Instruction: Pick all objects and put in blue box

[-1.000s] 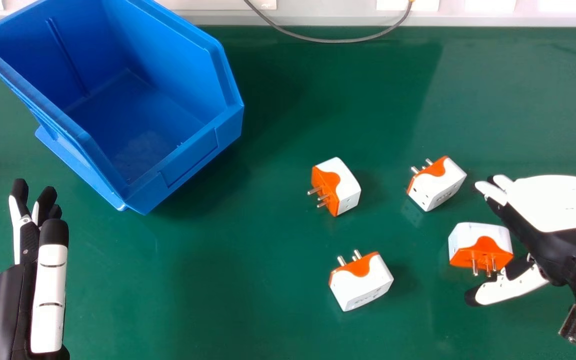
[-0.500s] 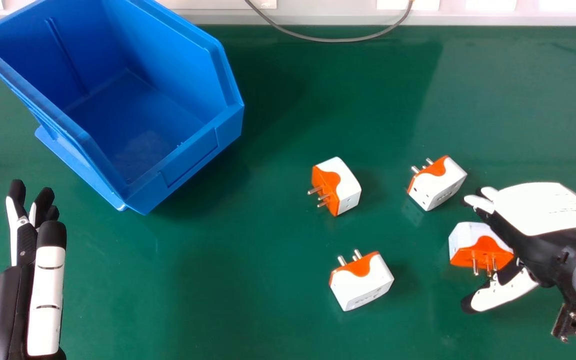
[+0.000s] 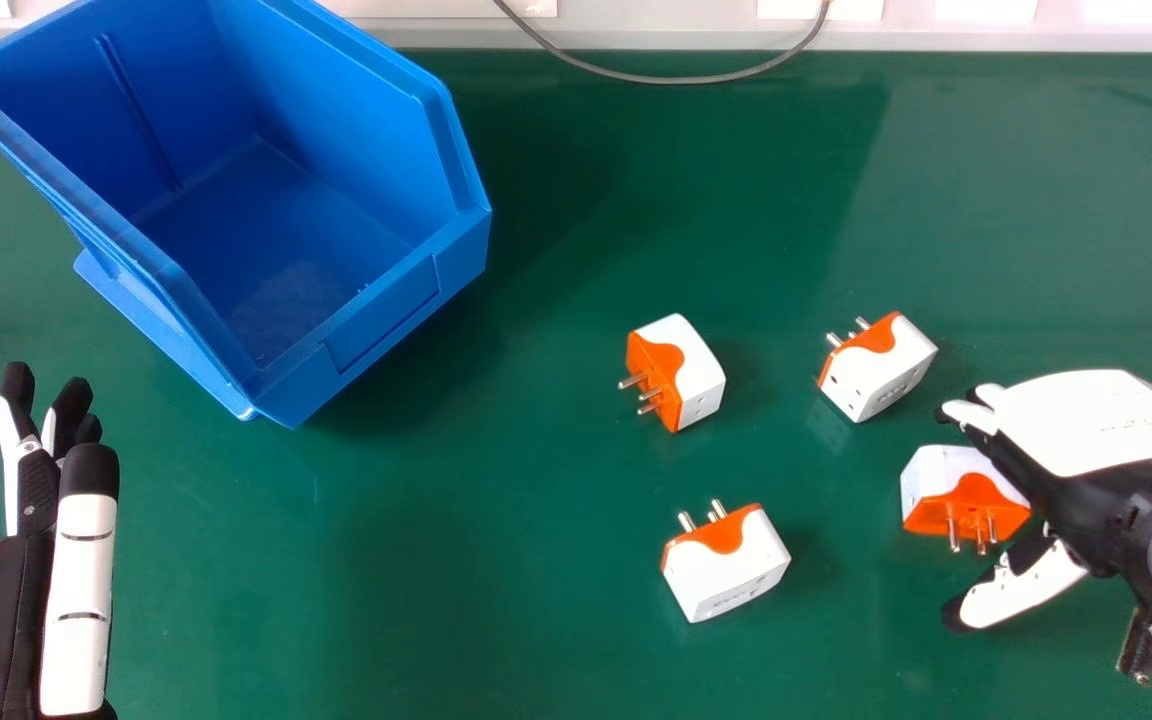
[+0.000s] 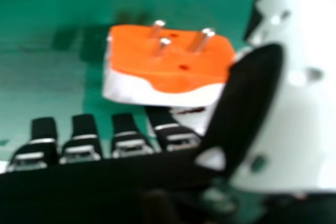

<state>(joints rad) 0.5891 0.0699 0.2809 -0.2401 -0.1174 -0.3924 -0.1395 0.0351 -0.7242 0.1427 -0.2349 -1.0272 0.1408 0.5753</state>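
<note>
Shifts right robot hand (image 3: 1086,420) slightly down the head view from a second ago, left robot hand (image 3: 81,590) slightly leftward.
Leaves right wide, with near plug (image 3: 966,500) partly between thumb and fingers but not gripped; seemingly lines up a first pick, contact too unclear to tell. Leaves left wide too, empty, near box (image 3: 381,315). Counts four plugs on one counter (image 3: 536,450), all outside one box, so likely has the whole job ahead; counts two robot hands and one cable (image 3: 656,78).
</note>
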